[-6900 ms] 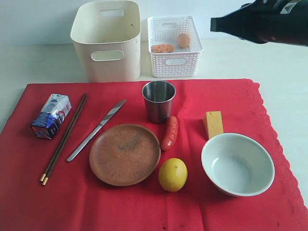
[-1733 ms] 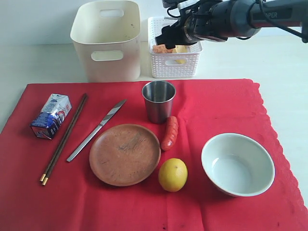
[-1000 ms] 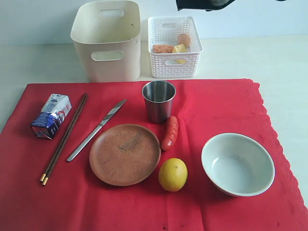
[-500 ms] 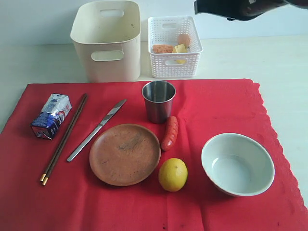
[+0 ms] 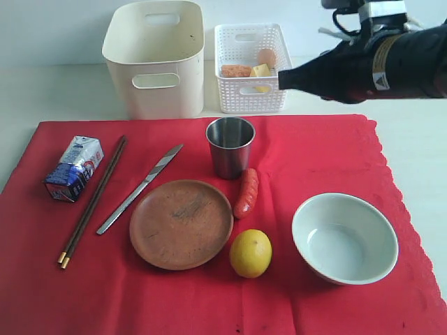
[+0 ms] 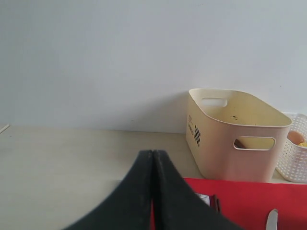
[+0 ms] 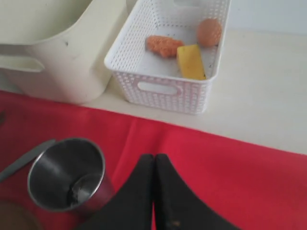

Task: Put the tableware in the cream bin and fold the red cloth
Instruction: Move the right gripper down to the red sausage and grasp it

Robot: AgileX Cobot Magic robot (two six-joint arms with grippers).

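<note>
Tableware lies spread over the red cloth (image 5: 328, 153) in the exterior view, with the round brown plate (image 5: 181, 224) near the middle. The steel cup (image 5: 230, 145) stands upright at one o'clock from the plate. The silver table knife (image 5: 140, 188) lies slantwise at ten o'clock, and the dark chopsticks (image 5: 93, 201) with gold tips lie beyond it at nine. The pale green-white bowl (image 5: 345, 238) sits at three o'clock, well apart. A sausage (image 5: 246, 192), a lemon (image 5: 251, 252) and a milk carton (image 5: 74, 168) share the cloth, which lies flat, its scalloped edge showing at three o'clock. Off the cloth at twelve o'clock the cream bin (image 5: 155, 59) stands beside a white lattice basket (image 5: 253, 68). The right gripper (image 5: 285, 79) hangs in the air at three o'clock from the basket, its claw pressed together and holding nothing.

From the left wrist, the left gripper (image 6: 152, 155) has its claw together, empty, over bare table at the cloth's edge; the bin's hollow looks empty.

From the right wrist, the closed claw points between cup and basket; the basket holds a cheese wedge (image 7: 190, 62), an egg (image 7: 209, 32) and an orange piece (image 7: 164, 45).
</note>
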